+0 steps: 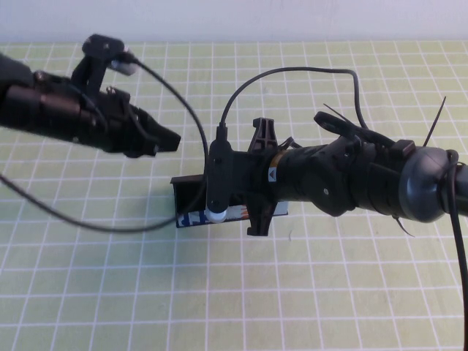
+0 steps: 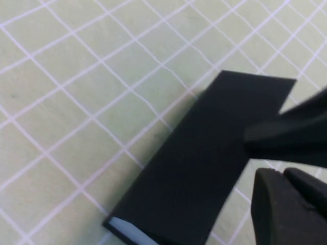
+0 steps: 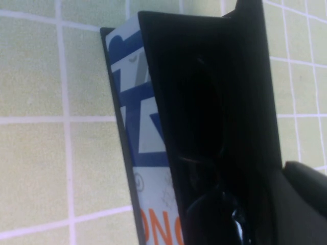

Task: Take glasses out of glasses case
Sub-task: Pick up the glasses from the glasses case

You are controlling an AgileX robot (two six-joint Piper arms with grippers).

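Observation:
The glasses case (image 1: 191,217) lies open at the middle of the mat, with its black lid (image 2: 204,168) standing up and its pale blue printed front (image 3: 138,117) facing the near edge. The black glasses (image 3: 199,112) lie in its dark interior; in the high view my right arm hides them. My right gripper (image 3: 255,209) reaches down into the case (image 3: 130,168) and is shut on the glasses near their middle. In the high view that gripper (image 1: 245,205) sits over the case. My left gripper (image 1: 167,140) hovers shut behind the case, just above the lid, holding nothing (image 2: 273,176).
A green mat with a white grid (image 1: 110,292) covers the table. Black cables (image 1: 183,110) loop from both wrists over the space behind the case. Cable ties (image 1: 435,121) stick up from the right arm.

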